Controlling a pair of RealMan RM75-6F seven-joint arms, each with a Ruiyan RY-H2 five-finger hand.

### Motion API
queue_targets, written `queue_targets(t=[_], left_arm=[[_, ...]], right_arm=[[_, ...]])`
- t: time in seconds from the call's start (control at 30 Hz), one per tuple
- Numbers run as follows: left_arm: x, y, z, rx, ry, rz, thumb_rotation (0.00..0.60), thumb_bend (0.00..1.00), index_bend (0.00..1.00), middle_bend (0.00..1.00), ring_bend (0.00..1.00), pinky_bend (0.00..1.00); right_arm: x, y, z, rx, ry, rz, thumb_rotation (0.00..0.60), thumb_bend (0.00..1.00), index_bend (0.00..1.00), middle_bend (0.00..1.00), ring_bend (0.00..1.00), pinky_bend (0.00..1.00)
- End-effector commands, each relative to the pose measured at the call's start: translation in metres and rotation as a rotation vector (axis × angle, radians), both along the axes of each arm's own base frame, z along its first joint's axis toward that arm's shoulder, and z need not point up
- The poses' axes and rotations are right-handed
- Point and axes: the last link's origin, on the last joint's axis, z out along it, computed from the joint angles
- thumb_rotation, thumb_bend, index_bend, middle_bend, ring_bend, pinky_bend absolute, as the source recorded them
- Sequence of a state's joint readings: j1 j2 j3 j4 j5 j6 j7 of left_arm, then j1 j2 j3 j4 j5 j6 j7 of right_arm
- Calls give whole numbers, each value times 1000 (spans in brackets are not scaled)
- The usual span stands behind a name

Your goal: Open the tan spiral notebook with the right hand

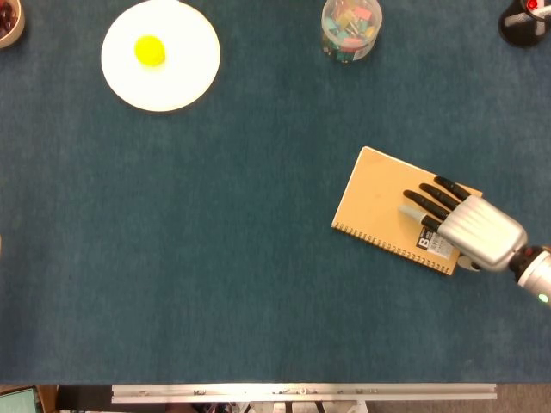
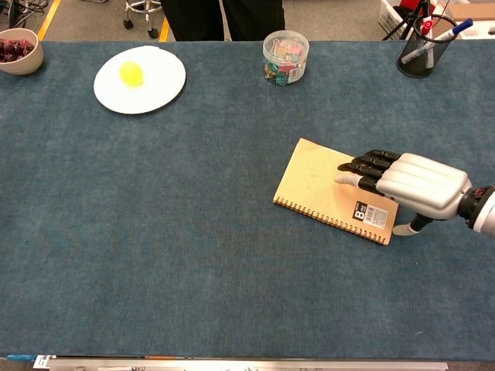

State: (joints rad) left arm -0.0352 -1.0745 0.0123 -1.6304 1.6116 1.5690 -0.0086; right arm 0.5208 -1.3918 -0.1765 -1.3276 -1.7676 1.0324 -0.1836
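Note:
The tan spiral notebook (image 1: 379, 200) (image 2: 317, 179) lies closed on the blue table, right of centre, with its wire spiral along the near-left edge and a barcode label at its near-right corner. My right hand (image 1: 472, 230) (image 2: 410, 183) reaches in from the right. Its dark fingers (image 1: 426, 202) (image 2: 362, 167) lie stretched flat over the right part of the cover. The thumb (image 2: 404, 229) hangs just past the notebook's right edge. The hand holds nothing. Neither view shows my left hand.
A white plate (image 1: 185, 82) (image 2: 158, 89) with a yellow ball (image 1: 150, 50) sits at the far left. A clear jar of coloured clips (image 1: 350, 28) (image 2: 285, 56) stands at the back. A bowl (image 2: 20, 51) is far left, a mesh pen cup (image 2: 426, 46) far right.

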Motion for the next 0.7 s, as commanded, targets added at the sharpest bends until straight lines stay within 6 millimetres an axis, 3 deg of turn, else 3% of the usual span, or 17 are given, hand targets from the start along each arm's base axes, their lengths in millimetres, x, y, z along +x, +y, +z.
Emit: queue_targets(t=[0.03,0.33,0.7], left_arm=[[-1,-1,1,1,0,1,600,398,202,137,142,181],[-2,0,1,3,-4,3,600,398,202,137,142,180],[-4,-1,2,5,-5,7,600,398,202,137,142,181]], right_arm=[[1,1,-1,6,1,1,600,0,0,32,0,83],[5,-1,-7,-7,-9,-2,600,0,0,32,0,83],[32,-12,-27,-37,-72,1,600,0,0,51,0,83]])
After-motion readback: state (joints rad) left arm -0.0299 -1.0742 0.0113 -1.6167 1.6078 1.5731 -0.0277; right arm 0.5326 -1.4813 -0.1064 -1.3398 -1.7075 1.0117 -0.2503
